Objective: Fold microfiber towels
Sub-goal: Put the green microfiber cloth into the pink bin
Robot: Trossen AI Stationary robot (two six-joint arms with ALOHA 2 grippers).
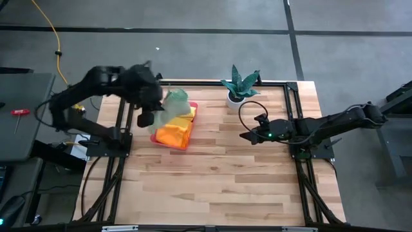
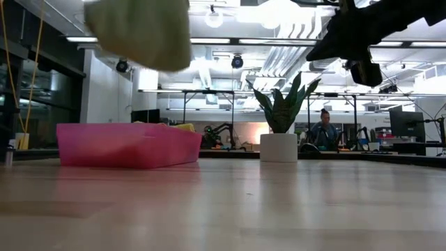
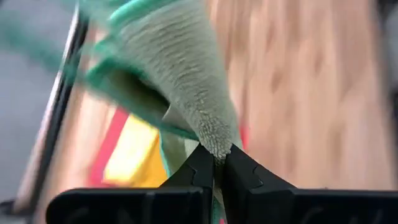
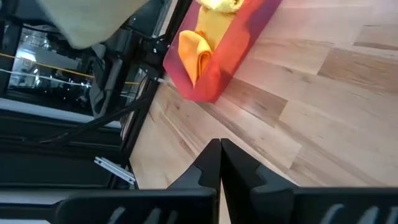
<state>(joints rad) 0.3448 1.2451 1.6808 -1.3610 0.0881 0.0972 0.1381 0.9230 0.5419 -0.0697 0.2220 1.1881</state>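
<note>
**Pale green towel lifted over the pink tray**

Pale green towel (image 1: 175, 100) hangs in the air, pinched at one corner between the clenched fingers of the left gripper (image 3: 216, 163). In the overhead view it sits at about ten o'clock from the table's centre, above the far end of the pink tray (image 1: 185, 143). From table height the cloth (image 2: 141, 31) floats well clear of the tray's rim (image 2: 125, 146).

Inside the tray lie an orange towel (image 1: 172, 134) and a yellow towel (image 1: 183, 119), bunched together; the right wrist camera shows the orange one (image 4: 194, 55) folded over on itself against the tray's wall.

At about two o'clock, the right gripper (image 1: 245, 136) hovers above the bare wooden table (image 1: 219, 187), its fingers pressed together and holding nothing. A potted plant (image 1: 239, 86) stands near the far edge, at roughly one o'clock.
</note>
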